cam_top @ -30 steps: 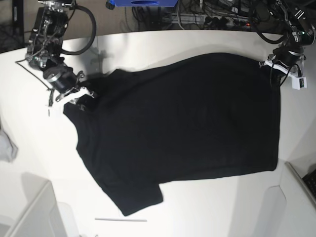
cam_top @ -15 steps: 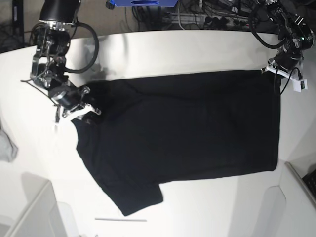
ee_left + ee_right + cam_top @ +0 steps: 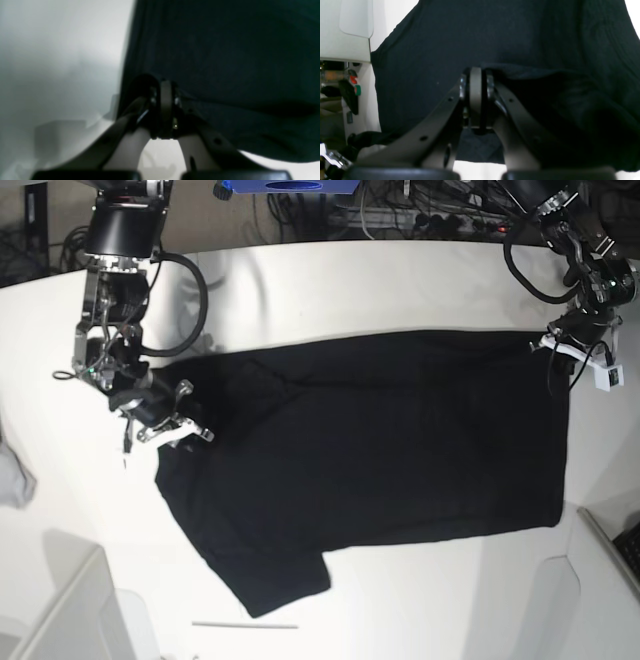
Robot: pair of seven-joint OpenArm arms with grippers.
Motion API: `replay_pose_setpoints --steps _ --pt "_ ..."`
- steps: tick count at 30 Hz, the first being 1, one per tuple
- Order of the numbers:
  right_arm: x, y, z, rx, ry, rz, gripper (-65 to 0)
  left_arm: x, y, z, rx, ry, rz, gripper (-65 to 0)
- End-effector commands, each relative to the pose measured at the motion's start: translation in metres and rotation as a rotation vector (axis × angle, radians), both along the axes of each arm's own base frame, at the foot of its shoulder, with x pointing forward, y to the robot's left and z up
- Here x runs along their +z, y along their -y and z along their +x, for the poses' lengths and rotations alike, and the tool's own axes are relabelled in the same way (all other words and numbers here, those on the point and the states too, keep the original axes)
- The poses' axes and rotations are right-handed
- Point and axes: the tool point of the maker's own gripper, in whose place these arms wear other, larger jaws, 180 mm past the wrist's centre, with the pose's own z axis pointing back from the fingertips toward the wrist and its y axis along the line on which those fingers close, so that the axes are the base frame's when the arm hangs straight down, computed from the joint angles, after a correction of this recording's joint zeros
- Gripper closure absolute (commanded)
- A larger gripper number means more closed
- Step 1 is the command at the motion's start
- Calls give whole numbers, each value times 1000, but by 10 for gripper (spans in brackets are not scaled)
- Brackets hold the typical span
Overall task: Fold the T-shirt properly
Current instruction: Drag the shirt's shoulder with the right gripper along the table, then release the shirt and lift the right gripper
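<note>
The black T-shirt (image 3: 380,450) lies spread on the white table (image 3: 330,280), plain side up, its far edge folded toward the near side. The right gripper (image 3: 170,425), at the left of the base view, is shut on the shirt's left far corner; in the right wrist view its jaws (image 3: 475,82) pinch black cloth (image 3: 495,45). The left gripper (image 3: 560,345), at the right of the base view, is shut on the shirt's right far corner; in the left wrist view it (image 3: 165,97) clamps the dark cloth (image 3: 225,50) at its edge.
A small grey cloth (image 3: 12,480) lies at the table's left edge. White bins stand at the near left (image 3: 70,610) and near right (image 3: 600,580). Cables and a blue box (image 3: 290,186) lie beyond the far edge. A thin white stick (image 3: 245,625) lies near the front.
Both grippers have moved toward the near side, dragging the shirt's far edge over the body. The far edge now lies straighter and lower than a second ago.
</note>
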Motion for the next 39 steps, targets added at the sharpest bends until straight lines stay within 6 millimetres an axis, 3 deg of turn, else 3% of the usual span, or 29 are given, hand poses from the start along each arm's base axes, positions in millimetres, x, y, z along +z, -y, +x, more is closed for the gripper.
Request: replay_pose_setpoints --steps 1,6,13,26,39 --pt "20 2 15 -8 69 4 0 12 -7 10 -1 42 20 0" --pt "25 3 26 -11 82 7 0 3 -7 13 11 33 -10 0" --pt "21 7 37 -38 82 17 0 12 -7 30 15 73 -20 0" --pt "23 11 45 -64 106 17 0 18 -17 42 29 51 66 0" --pt "10 10 42 -65 66 23 0 19 -20 42 37 53 68 0"
